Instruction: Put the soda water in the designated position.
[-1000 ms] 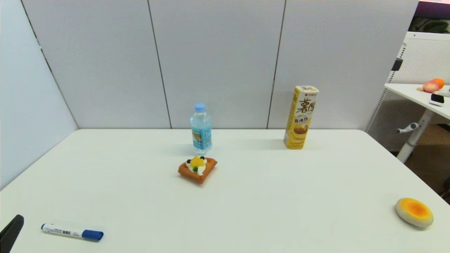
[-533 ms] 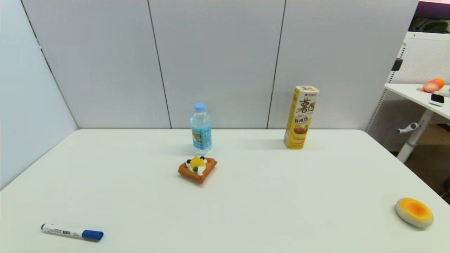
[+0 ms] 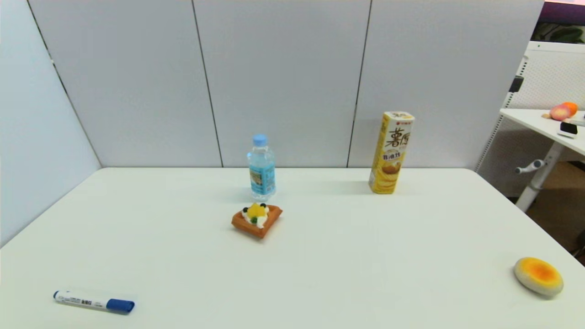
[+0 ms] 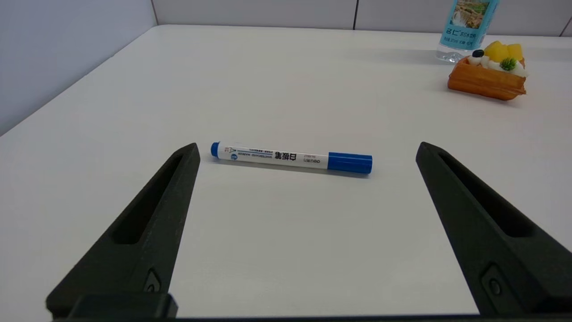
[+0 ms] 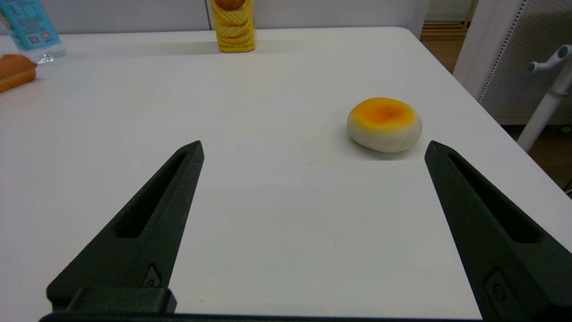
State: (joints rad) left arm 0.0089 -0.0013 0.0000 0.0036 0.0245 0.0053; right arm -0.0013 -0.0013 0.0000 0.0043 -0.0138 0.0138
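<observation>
Soda water (image 3: 262, 167): upright on the tabletop (image 3: 347, 256), just behind the waffle cake (image 3: 256, 220), touching nothing.
Crisps canister (image 3: 391, 152): upright, well to the right of the soda water, same depth.
Marker (image 4: 291, 157): lying flat, well nearer the robot and left of the soda water.
Orange-topped bun (image 5: 384, 124): far right of the soda water, near the robot's side.
Left gripper (image 4: 307, 148): low over the tabletop by the marker, fingers wide apart, empty.
Right gripper (image 5: 314, 147): low beside the bun, fingers wide apart, empty.

A yellow crisps canister (image 3: 391, 152) is seen upright near the white table's (image 3: 320, 274) far edge; a waffle cake (image 3: 256, 220), blue-capped marker (image 3: 93, 301) and orange-topped bun (image 3: 538, 276) are laid well apart.
</observation>
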